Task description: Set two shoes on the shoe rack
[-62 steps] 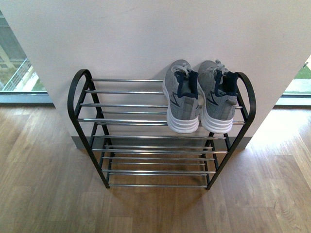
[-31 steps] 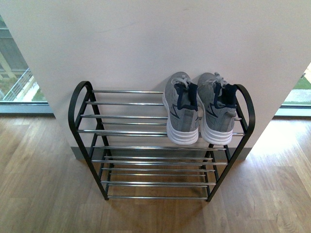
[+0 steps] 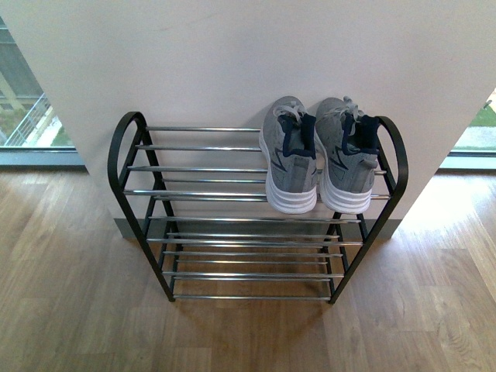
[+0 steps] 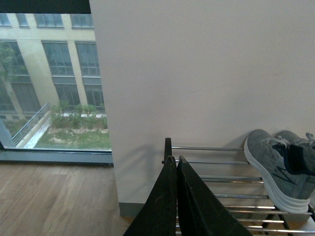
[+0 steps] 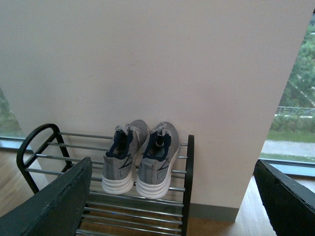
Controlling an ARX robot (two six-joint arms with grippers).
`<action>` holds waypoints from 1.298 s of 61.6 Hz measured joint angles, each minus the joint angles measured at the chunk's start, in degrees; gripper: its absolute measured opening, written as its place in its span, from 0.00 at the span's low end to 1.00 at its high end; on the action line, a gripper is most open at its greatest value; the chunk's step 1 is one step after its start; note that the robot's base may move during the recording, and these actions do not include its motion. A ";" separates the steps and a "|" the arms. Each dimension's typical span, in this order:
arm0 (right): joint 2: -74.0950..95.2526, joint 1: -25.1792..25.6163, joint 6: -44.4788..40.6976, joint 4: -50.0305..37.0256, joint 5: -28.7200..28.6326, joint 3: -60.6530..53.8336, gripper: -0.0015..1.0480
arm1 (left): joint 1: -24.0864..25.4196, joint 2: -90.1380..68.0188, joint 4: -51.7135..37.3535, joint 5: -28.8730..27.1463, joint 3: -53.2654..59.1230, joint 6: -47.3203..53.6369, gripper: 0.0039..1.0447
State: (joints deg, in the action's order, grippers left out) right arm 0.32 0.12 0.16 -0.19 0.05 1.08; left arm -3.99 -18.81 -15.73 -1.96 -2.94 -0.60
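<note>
Nearest the cameras, the left claw [image 4: 176,160] was closed, its two dark fingers pressed together with nothing between them. The right claw [image 5: 172,164] was spread wide and equally empty. Neither arm showed in the front view, so both seemed held back from the work.

Beyond a strip of bare wooden floor [image 3: 77,310], the shoe rack [image 3: 201,193] stood against the wall [image 3: 232,54]. Both shoes sat on its top tier at the right end. The inner shoe [image 3: 290,155] and the outer shoe [image 3: 346,155] were side by side and touching or nearly so, toes toward the wall. The outer one lay just beside the right arch of the frame.

By the look of it the placing was done, and what was left was to finish cleanly. The white heels appeared to reach slightly past the front bar, so a knock to the frame could have tipped them forward. The sound course was to keep both arms high and well apart from the rack, move slowly, and leave the pair untouched.
</note>
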 joint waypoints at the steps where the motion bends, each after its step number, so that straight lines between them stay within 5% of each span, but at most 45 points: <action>1: 0.00 -0.02 0.00 0.00 -0.02 0.00 0.91 | 1.22 0.42 0.31 0.96 0.17 0.02 0.01; 34: 0.00 0.00 0.00 0.00 -0.02 0.00 0.91 | 3.74 8.17 5.07 1.95 2.14 0.07 0.01; 41: 0.00 -0.02 0.00 0.00 -0.02 0.00 0.91 | 3.76 16.46 14.99 1.97 2.12 0.09 0.01; 63: -0.02 0.00 0.00 0.00 -0.04 0.00 0.91 | 3.78 17.84 15.74 1.95 2.12 0.07 0.01; 80: -0.04 0.00 0.00 0.00 -0.28 0.00 0.91 | 3.78 17.86 15.74 1.75 2.12 0.11 0.47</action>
State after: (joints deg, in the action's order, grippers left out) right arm 0.27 0.12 0.16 -0.19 -0.23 1.08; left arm -0.21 -0.95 0.01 -0.21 -0.82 -0.49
